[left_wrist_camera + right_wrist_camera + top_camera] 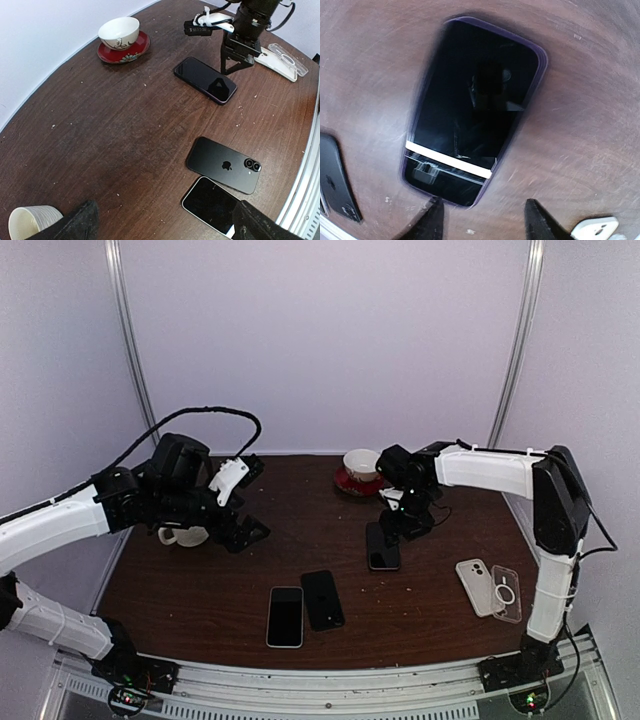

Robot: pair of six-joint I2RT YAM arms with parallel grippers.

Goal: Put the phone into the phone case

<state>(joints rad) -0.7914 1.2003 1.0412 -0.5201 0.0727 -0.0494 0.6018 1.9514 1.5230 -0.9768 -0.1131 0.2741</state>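
Halfway toward the bench's right edge, we see the right gripper [482,215] hovering, jaws apart and empty, over the phone [472,110] lying screen-up, rigid, slick glass we judge best pinched across its long sides, the clear phone case [507,593] near the near right corner.

You're working in a lab test booth: plain white walls [330,340] and metal poles [520,340] enclose a dark wooden tabletop [200,590], with robot arms [490,470] bolted along an aluminium rail [330,685].

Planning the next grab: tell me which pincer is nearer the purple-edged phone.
Right. The right pincer hovers open over one end of the purple-edged phone; the left pincer hangs far off to its left, by the white cup.
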